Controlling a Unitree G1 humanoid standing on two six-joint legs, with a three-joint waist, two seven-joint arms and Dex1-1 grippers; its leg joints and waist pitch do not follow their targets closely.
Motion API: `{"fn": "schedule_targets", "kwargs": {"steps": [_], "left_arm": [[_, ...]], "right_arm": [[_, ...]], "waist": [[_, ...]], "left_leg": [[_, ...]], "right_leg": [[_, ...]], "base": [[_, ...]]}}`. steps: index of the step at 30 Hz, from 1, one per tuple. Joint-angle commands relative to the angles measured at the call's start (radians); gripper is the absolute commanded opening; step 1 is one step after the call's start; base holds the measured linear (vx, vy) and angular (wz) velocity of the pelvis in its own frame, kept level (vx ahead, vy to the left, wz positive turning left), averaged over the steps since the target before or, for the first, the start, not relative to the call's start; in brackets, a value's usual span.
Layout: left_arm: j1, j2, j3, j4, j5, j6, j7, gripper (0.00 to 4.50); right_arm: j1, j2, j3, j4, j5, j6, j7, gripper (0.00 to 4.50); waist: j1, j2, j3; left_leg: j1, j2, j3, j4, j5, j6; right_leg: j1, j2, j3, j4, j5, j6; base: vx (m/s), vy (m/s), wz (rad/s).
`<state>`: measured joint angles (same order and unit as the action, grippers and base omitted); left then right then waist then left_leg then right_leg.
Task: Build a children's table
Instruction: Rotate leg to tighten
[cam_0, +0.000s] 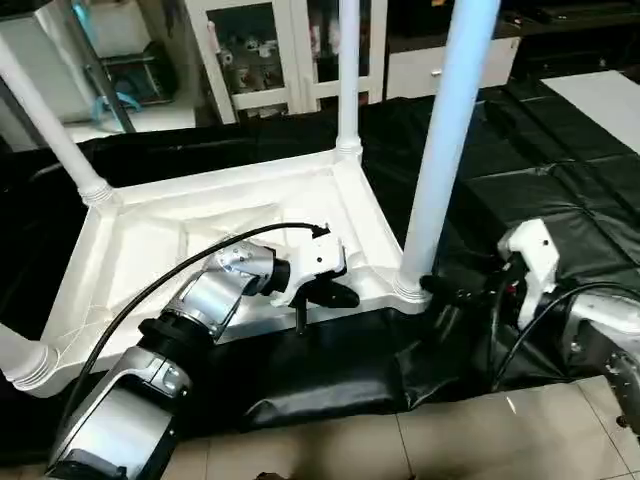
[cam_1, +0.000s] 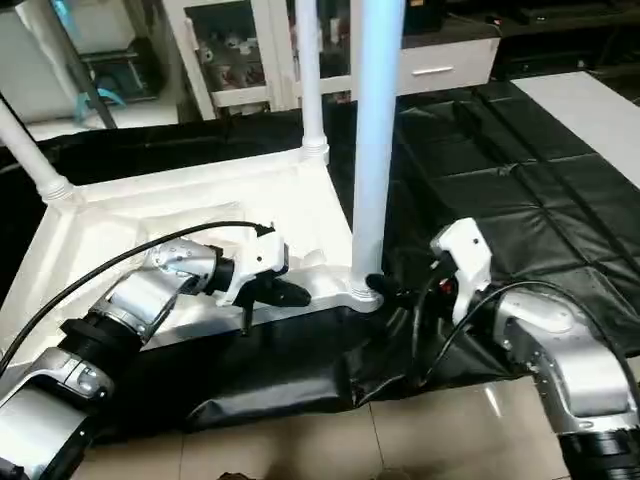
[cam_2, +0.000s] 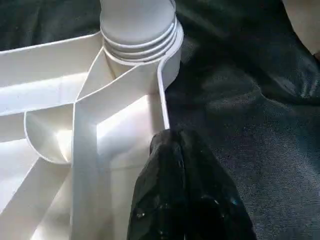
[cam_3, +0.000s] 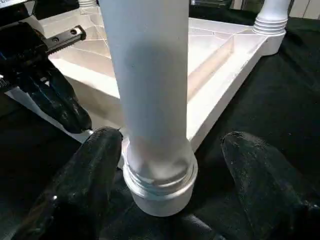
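Note:
The white tabletop lies underside up on the black-covered work table, with four white legs standing in its corner sockets. The near right leg rises out of the top of the eye views. My right gripper is open, its fingers straddling this leg's ribbed base on either side. My left gripper is shut, its fingertips resting against the tabletop's near rim, just left of that corner. The far right leg, the far left leg and the near left leg also stand upright.
The black cover folds over the work table's front edge above a tiled floor. A white panel lies at the far right. White cabinets stand behind the table. A black cable loops over my left forearm.

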<state>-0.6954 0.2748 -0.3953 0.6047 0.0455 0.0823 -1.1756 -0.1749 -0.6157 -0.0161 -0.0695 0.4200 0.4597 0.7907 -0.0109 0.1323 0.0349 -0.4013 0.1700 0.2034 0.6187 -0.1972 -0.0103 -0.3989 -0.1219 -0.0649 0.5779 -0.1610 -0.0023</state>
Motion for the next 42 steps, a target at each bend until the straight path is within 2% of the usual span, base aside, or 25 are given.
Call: {"fn": "schedule_targets", "kwargs": {"steps": [1,3,4,5,6,7,8,9,10,11,14,17,21,22,23,24,25,26,27,28,31,33,36,37,42], "left_arm": [[0.024,0.004,-0.036,0.016,0.021,0.006,-0.019,0.11],[0.02,-0.003,-0.025,0.03,0.017,0.019,-0.007,0.11],[0.019,-0.005,-0.022,0.034,0.015,0.024,-0.004,0.26],[0.018,-0.009,-0.016,0.036,0.011,0.036,0.001,0.26],[0.018,-0.011,-0.011,0.036,0.008,0.042,0.002,0.36],[0.019,-0.012,-0.006,0.033,0.008,0.036,0.011,0.48],[0.02,-0.012,-0.005,0.032,0.01,0.03,0.018,0.48],[0.021,-0.013,-0.002,0.03,0.013,0.019,0.029,0.55],[0.022,-0.014,0.0,0.03,0.012,0.017,0.033,0.63],[0.028,-0.01,0.0,0.025,0.01,0.02,0.028,0.63],[0.032,-0.006,-0.002,0.02,0.01,0.025,0.018,0.63],[0.039,-0.004,-0.002,0.018,0.013,0.019,0.024,0.63],[0.023,-0.02,0.009,0.044,0.01,0.002,0.055,0.63],[0.02,-0.023,0.012,0.048,0.007,0.0,0.057,0.63],[0.02,-0.023,0.012,0.048,0.007,0.0,0.057,0.63],[0.015,-0.027,0.02,0.047,-0.006,0.015,0.052,0.63],[0.013,-0.029,0.026,0.043,-0.015,0.031,0.044,0.63],[0.013,-0.029,0.026,0.042,-0.016,0.032,0.043,0.82],[0.014,-0.027,0.025,0.045,-0.012,0.027,0.047,0.93],[0.014,-0.027,0.025,0.047,-0.011,0.025,0.047,0.99],[0.021,-0.019,0.009,0.061,0.007,0.011,0.044,1.03],[0.027,-0.015,0.002,0.064,0.016,0.006,0.043,1.03],[0.03,-0.016,0.003,0.072,0.022,0.001,0.057,1.03],[0.032,-0.018,0.006,0.074,0.024,0.0,0.068,1.03],[0.043,-0.005,0.01,0.07,0.024,0.003,0.064,1.03]], "right_arm": [[-0.012,-0.007,-0.007,-0.019,-0.004,0.009,0.003,3.54],[-0.017,-0.006,-0.005,-0.016,-0.006,0.007,0.002,3.54],[-0.018,-0.006,-0.005,-0.016,-0.007,0.007,0.001,3.54],[-0.019,-0.005,-0.004,-0.018,-0.008,0.006,0.0,3.54],[-0.018,-0.004,-0.004,-0.021,-0.008,0.007,0.0,3.54],[-0.018,-0.003,-0.005,-0.031,-0.002,0.013,0.002,3.54],[-0.018,-0.003,-0.006,-0.035,0.002,0.017,0.005,3.54],[-0.017,-0.005,-0.007,-0.041,0.012,0.023,0.014,3.54],[-0.017,-0.008,-0.005,-0.043,0.016,0.026,0.023,3.54],[-0.018,-0.017,0.002,-0.042,0.018,0.03,0.04,3.54],[-0.021,-0.023,0.006,-0.037,0.018,0.032,0.051,3.54],[-0.031,-0.027,0.007,-0.023,0.006,0.022,0.051,3.54],[-0.039,-0.024,0.0,-0.028,0.008,0.023,0.05,3.54],[-0.038,-0.023,0.0,-0.029,0.009,0.023,0.051,3.54],[-0.038,-0.023,0.0,-0.029,0.009,0.023,0.051,3.54],[-0.034,-0.021,0.001,-0.031,0.006,0.02,0.05,3.54],[-0.028,-0.019,0.002,-0.034,0.004,0.018,0.048,3.54],[-0.026,-0.018,0.002,-0.035,0.004,0.017,0.047,3.54],[-0.019,-0.018,0.0,-0.043,0.005,0.018,0.045,3.54],[-0.016,-0.017,0.0,-0.045,0.005,0.019,0.045,3.54],[-0.008,-0.026,0.005,-0.051,0.006,0.024,0.057,3.54],[-0.01,-0.029,0.008,-0.044,0.002,0.022,0.062,3.54],[-0.016,-0.03,0.012,-0.035,-0.004,0.019,0.063,3.54],[-0.022,-0.029,0.014,-0.03,-0.007,0.017,0.064,3.54],[-0.029,-0.022,0.022,-0.038,-0.008,0.021,0.063,3.54]], "waist": [[-0.003,-0.027,-0.063],[-0.003,-0.025,-0.064],[-0.003,-0.025,-0.064],[-0.004,-0.029,-0.064],[-0.002,-0.026,-0.063],[-0.002,-0.03,-0.063],[-0.001,-0.029,-0.062],[0.001,-0.042,-0.064],[-0.001,-0.05,-0.061],[0.001,-0.045,-0.062],[0.0,-0.047,-0.06],[-0.003,-0.05,-0.062],[-0.006,-0.044,-0.061],[-0.016,-0.037,-0.006],[-0.016,-0.022,-0.061],[-0.023,-0.035,-0.065],[-0.019,-0.034,-0.062],[-0.021,-0.038,-0.06],[-0.019,-0.036,-0.067],[-0.018,-0.034,-0.07],[-0.016,-0.041,-0.068],[-0.015,-0.037,-0.065],[-0.015,-0.039,-0.062],[-0.015,-0.043,-0.063],[-0.014,-0.04,-0.062]], "left_leg": [[0.025,0.049,-0.032,-0.086,-0.241,0.088],[0.025,0.049,-0.032,-0.085,-0.235,0.09],[0.025,0.049,-0.031,-0.085,-0.23,0.092],[0.025,0.049,-0.031,-0.085,-0.23,0.093],[0.026,0.049,-0.031,-0.085,-0.233,0.093],[0.027,0.05,-0.03,-0.086,-0.239,0.092],[0.028,0.05,-0.03,-0.086,-0.244,0.092],[0.026,0.05,-0.031,-0.085,-0.237,0.094],[0.024,0.051,-0.029,-0.086,-0.24,0.097],[0.025,0.051,-0.031,-0.086,-0.239,0.096],[0.026,0.053,-0.031,-0.088,-0.249,0.087],[0.026,0.051,-0.031,-0.088,-0.251,0.081],[0.026,0.05,-0.031,-0.088,-0.255,0.082],[0.033,0.07,-0.059,-0.125,-0.429,0.069],[0.063,0.073,-0.045,-0.1,-0.36,0.063],[0.031,0.051,-0.04,-0.103,-0.295,0.068],[0.032,0.05,-0.033,-0.098,-0.261,0.083],[0.031,0.049,-0.031,-0.096,-0.255,0.089],[0.027,0.047,-0.031,-0.089,-0.221,0.098],[0.023,0.048,-0.032,-0.085,-0.177,0.114],[0.027,0.048,-0.028,-0.084,-0.179,0.132],[0.031,0.05,-0.028,-0.086,-0.206,0.123],[0.032,0.051,-0.029,-0.089,-0.235,0.106],[0.032,0.051,-0.029,-0.09,-0.232,0.103],[0.033,0.05,-0.029,-0.091,-0.243,0.093]], "right_leg": [[0.04,-0.028,0.02,-0.066,-0.256,-0.191],[0.04,-0.029,0.02,-0.065,-0.249,-0.193],[0.04,-0.028,0.02,-0.064,-0.245,-0.195],[0.04,-0.028,0.02,-0.065,-0.247,-0.194],[0.039,-0.029,0.02,-0.065,-0.256,-0.195],[0.038,-0.029,0.021,-0.066,-0.269,-0.193],[0.038,-0.028,0.021,-0.067,-0.277,-0.191],[0.04,-0.031,0.022,-0.064,-0.285,-0.189],[0.038,-0.031,0.022,-0.069,-0.309,-0.182],[0.039,-0.032,0.022,-0.067,-0.316,-0.179],[0.035,-0.031,0.023,-0.071,-0.338,-0.168],[0.036,-0.03,0.023,-0.07,-0.31,-0.173],[0.036,-0.03,0.023,-0.071,-0.307,-0.176],[0.026,-0.002,-0.02,-0.117,-0.208,-0.125],[0.039,-0.024,-0.001,-0.089,-0.14,-0.172],[0.072,-0.035,0.003,-0.071,-0.162,-0.191],[0.057,-0.039,0.009,-0.076,-0.212,-0.195],[0.055,-0.038,0.011,-0.078,-0.238,-0.195],[0.057,-0.039,0.013,-0.072,-0.249,-0.196],[0.055,-0.037,0.015,-0.066,-0.218,-0.199],[0.05,-0.032,0.015,-0.069,-0.222,-0.209],[0.047,-0.032,0.016,-0.071,-0.258,-0.205],[0.045,-0.031,0.017,-0.076,-0.3,-0.193],[0.045,-0.031,0.018,-0.074,-0.303,-0.191],[0.043,-0.03,0.02,-0.075,-0.302,-0.19]], "base": [[0.0,0.0,0.0],[0.0,0.0,0.0],[0.0,0.0,0.0],[0.0,0.0,0.0],[0.0,0.0,0.0],[0.0,0.0,0.0],[0.0,0.0,0.0],[0.0,0.0,0.0],[0.0,0.0,0.0],[0.0,0.0,0.0],[0.0,0.0,0.0],[0.0,0.0,0.0],[-0.039,0.004,0.0],[-0.142,0.038,0.09],[-0.142,0.038,0.09],[0.0,0.0,0.0],[0.0,0.0,0.0],[0.0,0.0,0.0],[0.0,0.0,0.0],[0.0,0.0,0.0],[0.0,0.0,0.0],[0.0,0.0,0.0],[0.0,0.0,0.0],[0.0,0.0,0.0],[0.0,0.0,0.0]]}}
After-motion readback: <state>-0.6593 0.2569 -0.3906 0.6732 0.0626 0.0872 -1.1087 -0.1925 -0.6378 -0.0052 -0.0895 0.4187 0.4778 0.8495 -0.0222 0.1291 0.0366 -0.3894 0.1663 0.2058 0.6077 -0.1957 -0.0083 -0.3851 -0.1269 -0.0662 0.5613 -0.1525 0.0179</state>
